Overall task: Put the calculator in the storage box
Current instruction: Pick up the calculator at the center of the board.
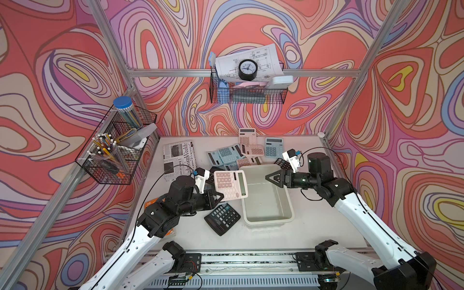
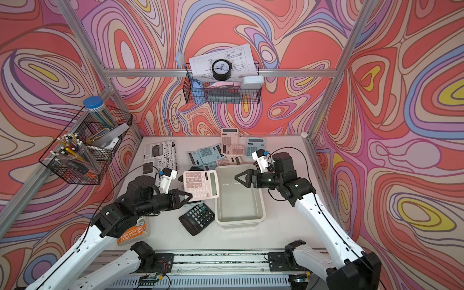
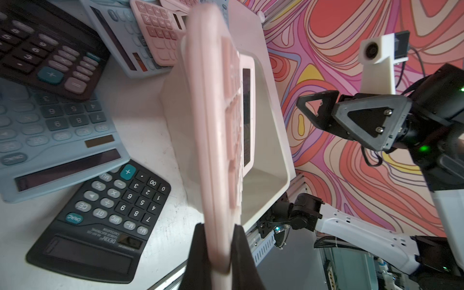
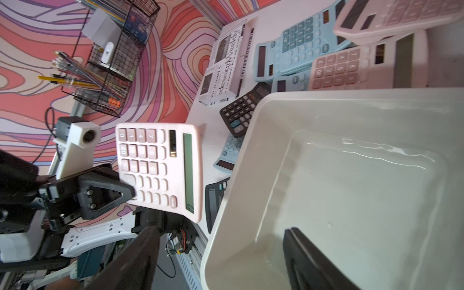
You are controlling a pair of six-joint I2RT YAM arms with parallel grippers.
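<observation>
A pink calculator [image 1: 229, 184] [image 2: 200, 184] hangs above the table just left of the storage box, its display end toward the box. My left gripper [image 1: 221, 197] [image 2: 189, 197] is shut on its key-side edge; in the left wrist view both black pads clamp the calculator [image 3: 216, 125] edge-on at the left gripper [image 3: 218, 227]. The storage box [image 1: 266, 221] [image 2: 238, 221] [image 4: 251, 155], a cream tub, is empty. My right gripper [image 1: 270, 178] [image 2: 238, 177] [image 4: 221, 228] hangs open over the box's far right part, holding nothing.
A black calculator [image 1: 222, 218] lies in front of the left gripper. Several blue and pink calculators [image 1: 241, 155] are piled behind the box. A newspaper-print box [image 1: 178, 158] lies at the back left, an orange book [image 2: 133, 232] under the left arm. Wire baskets [image 1: 118, 150] [image 1: 247, 93] hang on the walls.
</observation>
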